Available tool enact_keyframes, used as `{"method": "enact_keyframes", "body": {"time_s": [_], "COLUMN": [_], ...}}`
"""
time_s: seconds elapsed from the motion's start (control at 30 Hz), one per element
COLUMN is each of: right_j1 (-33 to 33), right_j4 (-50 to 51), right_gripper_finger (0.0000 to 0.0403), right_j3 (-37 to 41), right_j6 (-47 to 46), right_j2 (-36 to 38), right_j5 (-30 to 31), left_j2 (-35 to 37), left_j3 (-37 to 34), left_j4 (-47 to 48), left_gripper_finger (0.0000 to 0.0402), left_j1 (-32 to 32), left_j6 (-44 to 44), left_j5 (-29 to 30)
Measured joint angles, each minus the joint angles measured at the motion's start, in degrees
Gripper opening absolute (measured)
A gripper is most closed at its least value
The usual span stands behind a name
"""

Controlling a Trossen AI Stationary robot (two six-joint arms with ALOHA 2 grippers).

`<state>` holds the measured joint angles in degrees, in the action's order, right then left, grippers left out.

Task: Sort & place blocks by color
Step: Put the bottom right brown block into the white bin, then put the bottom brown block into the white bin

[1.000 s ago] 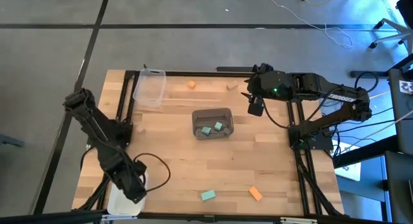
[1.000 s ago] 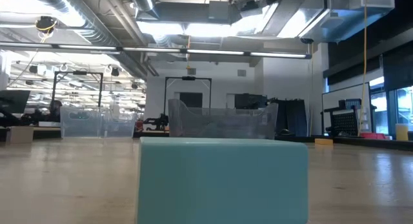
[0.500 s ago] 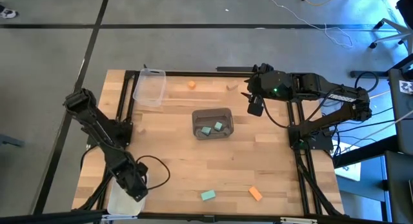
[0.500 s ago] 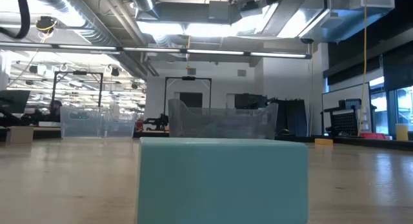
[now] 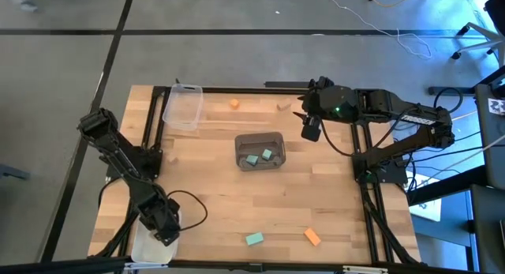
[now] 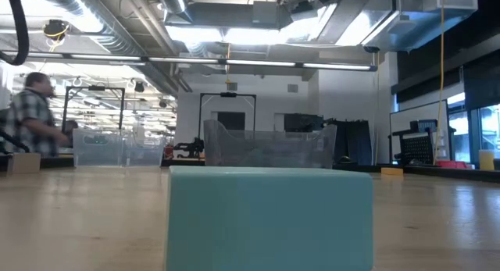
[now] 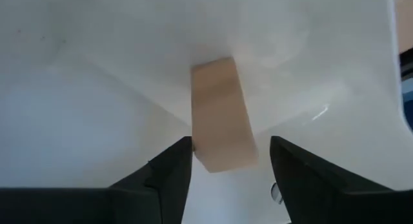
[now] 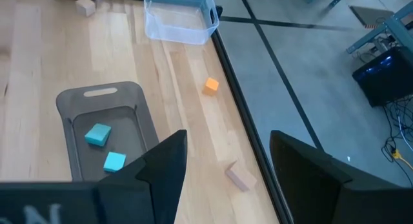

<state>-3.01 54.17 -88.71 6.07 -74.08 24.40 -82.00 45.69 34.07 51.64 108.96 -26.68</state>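
My left gripper (image 5: 162, 227) hangs open over the white bin (image 5: 143, 246) at the table's near left corner. A tan block (image 7: 221, 117) lies flat on the bin floor (image 7: 97, 88), its near end between my two spread fingers (image 7: 229, 172). My right gripper (image 5: 312, 130) is open and hovers by the far right edge, holding nothing (image 8: 222, 179). A grey bin (image 5: 260, 150) at mid-table holds two teal blocks (image 8: 98, 134) (image 8: 114, 161). Loose on the table are a teal block (image 5: 254, 239), two orange blocks (image 5: 312, 237) (image 5: 234, 104) and two tan blocks (image 5: 284, 106) (image 8: 84, 5).
A clear bin (image 5: 183, 106) stands at the far left corner. The near teal block (image 6: 269, 216) fills the low view, with the grey bin (image 6: 269, 148) behind it. A person (image 6: 31, 115) stands in the room beyond the table. Bare wood lies between the grey bin and the near edge.
My left gripper has moved down above the white bin. A person has come into the low view at its left. My right arm has kept still.
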Motion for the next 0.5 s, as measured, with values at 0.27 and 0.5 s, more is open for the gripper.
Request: {"method": "enact_keyframes", "body": {"time_s": [0.27, 0.5], "right_j1": [0.00, 0.00], "right_j4": [-0.12, -0.21], "right_gripper_finger": [0.0221, 0.0221], "right_j3": [0.00, 0.00], "right_j6": [-0.01, -0.02], "right_j2": [0.00, 0.00], "right_j5": [0.01, 0.01], "left_j2": [1.45, 8.72], "left_j3": [1.20, 5.72], "left_j4": [-0.17, 4.80], "left_gripper_finger": [0.0204, 0.0205], "left_j1": [-2.31, -4.29], "left_j6": [0.36, 2.83], "left_j5": [0.25, 7.61]}}
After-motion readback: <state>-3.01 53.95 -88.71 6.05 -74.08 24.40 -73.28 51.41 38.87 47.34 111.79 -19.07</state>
